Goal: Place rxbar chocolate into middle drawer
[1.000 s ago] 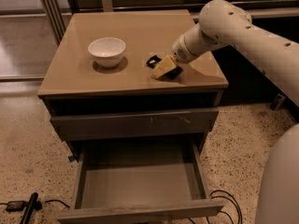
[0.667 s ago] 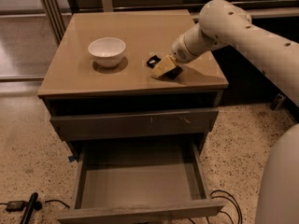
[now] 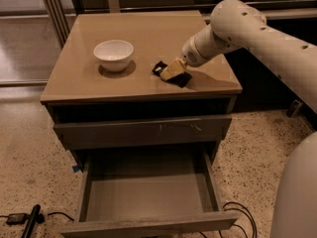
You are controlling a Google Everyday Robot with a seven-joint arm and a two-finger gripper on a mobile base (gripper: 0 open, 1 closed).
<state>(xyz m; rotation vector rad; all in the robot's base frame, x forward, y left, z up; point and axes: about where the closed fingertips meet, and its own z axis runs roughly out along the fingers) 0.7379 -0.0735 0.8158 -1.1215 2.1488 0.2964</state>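
Observation:
The rxbar chocolate (image 3: 159,68), a small black bar, lies on the cabinet top (image 3: 148,38) to the right of the white bowl. My gripper (image 3: 172,71) is down on the bar and covers its middle, so only the black ends show on either side. The arm reaches in from the upper right. The middle drawer (image 3: 143,195) is pulled out below, wide and grey, with nothing on its floor.
A white bowl (image 3: 114,54) stands on the cabinet top left of the bar. A closed grey drawer front with pale scratches (image 3: 143,131) sits above the open drawer. Cables and a dark tool (image 3: 29,219) lie on the speckled floor at the lower left.

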